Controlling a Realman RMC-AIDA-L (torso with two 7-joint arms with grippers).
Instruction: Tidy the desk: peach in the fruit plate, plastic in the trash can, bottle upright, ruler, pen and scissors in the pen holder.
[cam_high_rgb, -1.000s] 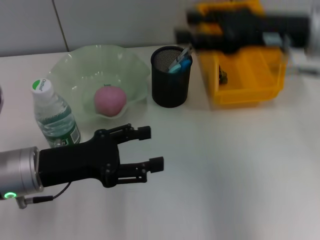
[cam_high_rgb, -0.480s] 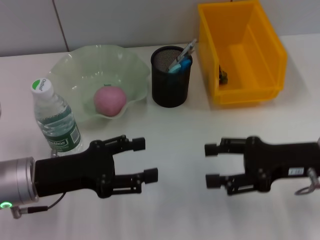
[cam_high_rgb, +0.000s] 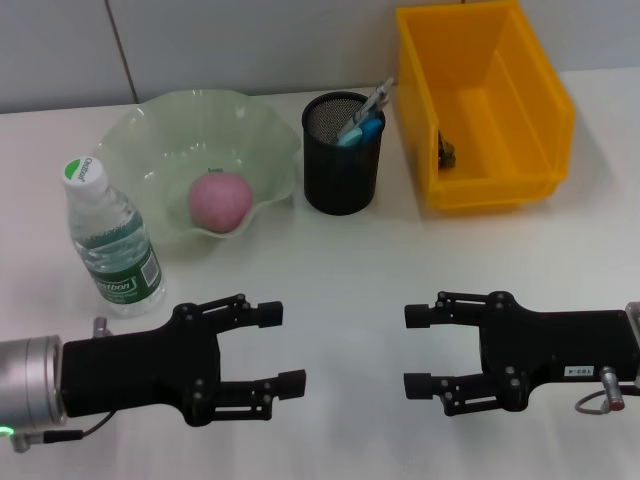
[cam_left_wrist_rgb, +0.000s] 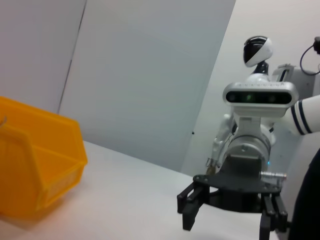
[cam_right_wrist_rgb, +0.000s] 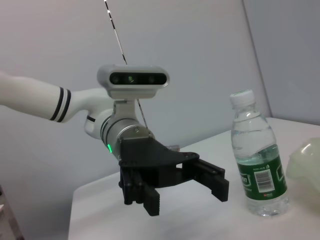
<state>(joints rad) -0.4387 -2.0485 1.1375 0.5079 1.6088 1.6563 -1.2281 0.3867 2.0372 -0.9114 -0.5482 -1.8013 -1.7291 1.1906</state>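
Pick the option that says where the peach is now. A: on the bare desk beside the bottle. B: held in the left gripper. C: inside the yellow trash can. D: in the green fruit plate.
D: the peach lies inside the fruit plate, and both grippers, left and right, hover over the desk with open, empty jaws.

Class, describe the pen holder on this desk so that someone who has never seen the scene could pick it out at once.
Start at the big bright yellow plastic bin at the far right of the white desk. Just to its left, before the wavy pale green glass dish, stands the pen holder. It is the only black wire mesh cup, with a silver pen and something light blue sticking out of its top.
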